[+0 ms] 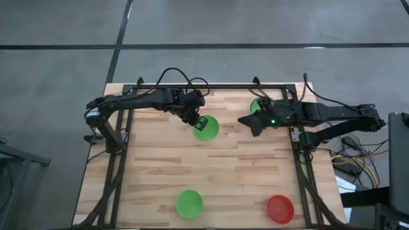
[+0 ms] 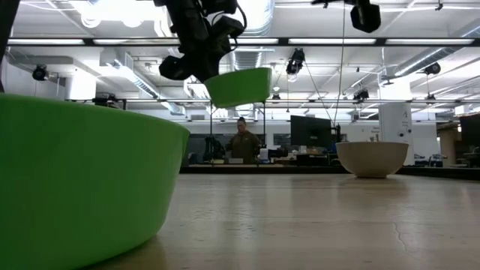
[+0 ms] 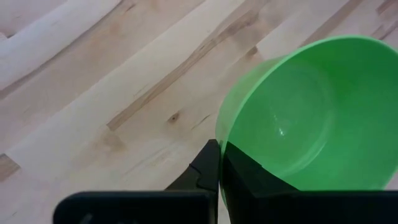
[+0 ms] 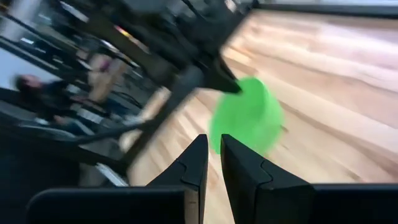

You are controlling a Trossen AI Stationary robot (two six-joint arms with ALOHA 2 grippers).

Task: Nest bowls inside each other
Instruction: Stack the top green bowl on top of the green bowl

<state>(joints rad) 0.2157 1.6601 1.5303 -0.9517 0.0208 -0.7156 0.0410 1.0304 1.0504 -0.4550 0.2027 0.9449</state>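
My left gripper (image 1: 200,122) hangs over the middle of the table's far half, shut on a green bowl (image 1: 208,128) that the low view shows lifted high (image 2: 240,86). My right gripper (image 1: 252,122) hovers to that bowl's right. Its fingers (image 4: 214,155) stand a narrow gap apart with nothing between them. Another green bowl (image 1: 255,105) shows partly behind my right arm. A third green bowl (image 1: 189,203) and a red bowl (image 1: 280,208) rest on their bases near the front edge. A pale bowl (image 2: 373,157) stands on the far part of the table. My left gripper pinches the green bowl's rim (image 3: 219,138) with one finger inside the bowl (image 3: 249,180) and one outside (image 3: 204,169). The fingers slant down onto it from the table's left. The bowl hangs clear of the table, tilted, its opening upward.
Black frame rails run along the table's left and right sides (image 1: 300,172). Bare wood (image 1: 230,166) lies between the held bowl and the two front bowls. A person (image 2: 241,142) sits at desks in the room beyond the table.
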